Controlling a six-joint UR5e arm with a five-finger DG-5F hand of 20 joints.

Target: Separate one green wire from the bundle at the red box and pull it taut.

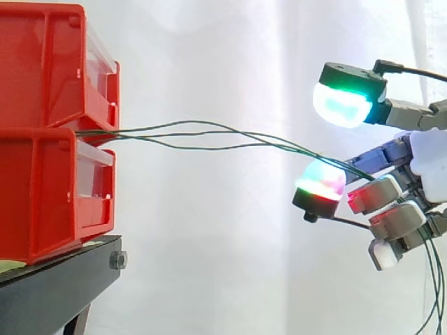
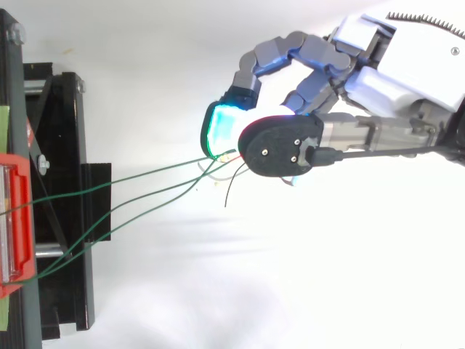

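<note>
Side view: I am looking at two red bins [image 1: 42, 66] sitting stacked at the left on the black stand [image 1: 56, 286], with the white curtain [image 1: 230, 49] hanging behind. The green wires [image 1: 140, 132] are coming out together from the seam between the upper and lower bin; I am counting three strands, fanning apart a little and arcing loosely rather than running straight, then closing together again where they are meeting the hand [image 1: 427, 157] at the right. The hand is hovering well apart from the bins, at about the level of the seam; past it, more green strands are hanging down along the right edge. I cannot tell whether the hand is gripping the wires or merely carrying them.

Top view: the hand [image 2: 378, 87] is coming in from the upper right. The wires [image 2: 131, 178] are leaving the red bin [image 2: 14, 218] at the left edge and crossing over the stand [image 2: 65, 182], spread apart there, then converging to one spot at the front of the hand; one short loose end is dangling just below that spot, and none of the strands is lying straight.
</note>
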